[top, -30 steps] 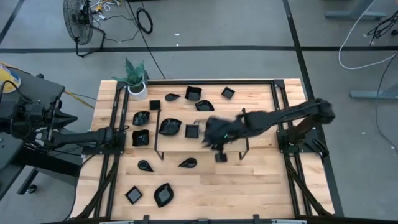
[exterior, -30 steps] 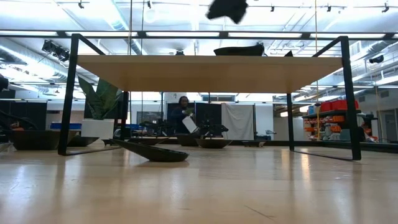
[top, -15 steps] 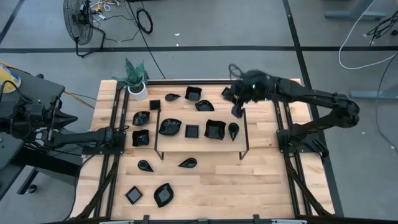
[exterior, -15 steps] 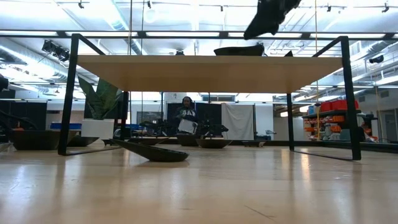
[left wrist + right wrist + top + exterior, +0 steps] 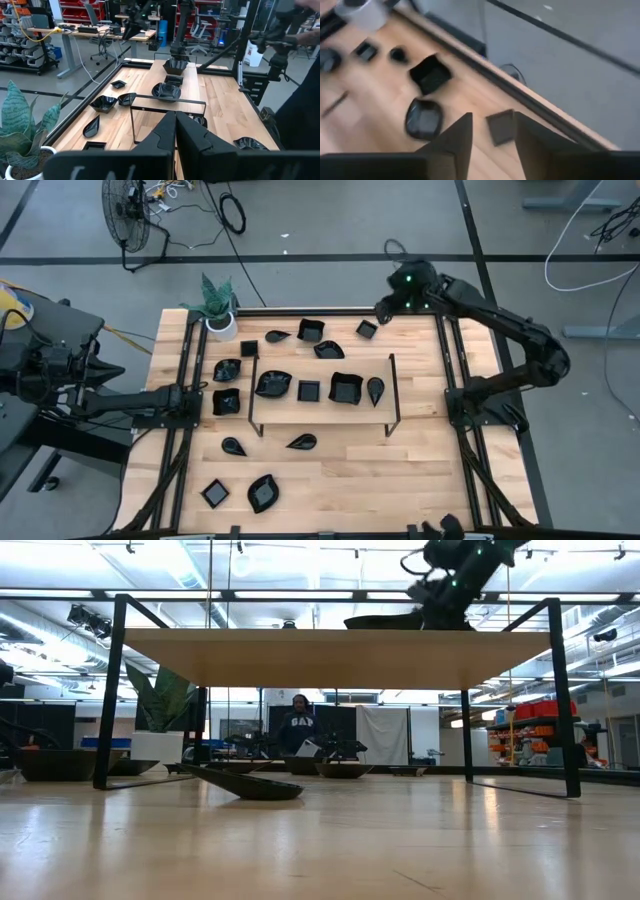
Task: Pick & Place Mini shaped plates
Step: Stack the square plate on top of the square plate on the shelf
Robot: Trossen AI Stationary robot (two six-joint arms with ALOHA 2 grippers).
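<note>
Right gripper (image 5: 384,310) is at the far edge of the table (image 5: 420,460), just beside the small square plate (image 5: 367,329) that lies near the far right corner. In the right wrist view its 2 fingers (image 5: 460,135) stand spread with a clear gap, and that small square plate (image 5: 500,127) shows on the wood between them, not gripped. Nothing is held.

Left gripper (image 5: 190,401) is held still in the air, just off the left side of the table. Its fingers (image 5: 165,135) are pressed together in the left wrist view, with nothing between them.

Mini shaped plates are spread over the table. On the raised shelf (image 5: 320,408) at the middle lie 4: a wavy leaf plate (image 5: 273,384), a small square (image 5: 309,391), a larger square (image 5: 345,388) and a teardrop (image 5: 375,389). Beyond the shelf, toward the far edge, lie a teardrop (image 5: 277,336), a square dish (image 5: 311,330) and a leaf plate (image 5: 328,349). Left of the shelf are a small square (image 5: 249,350) and a leaf plate (image 5: 227,369). On the near side lie 2 teardrops (image 5: 233,446) (image 5: 302,442), a square (image 5: 215,493) and a leaf plate (image 5: 263,492).

A white pot with a green plant (image 5: 219,308) stands at the far left corner. In the low view a person (image 5: 298,725) is visible in the room behind the table.
</note>
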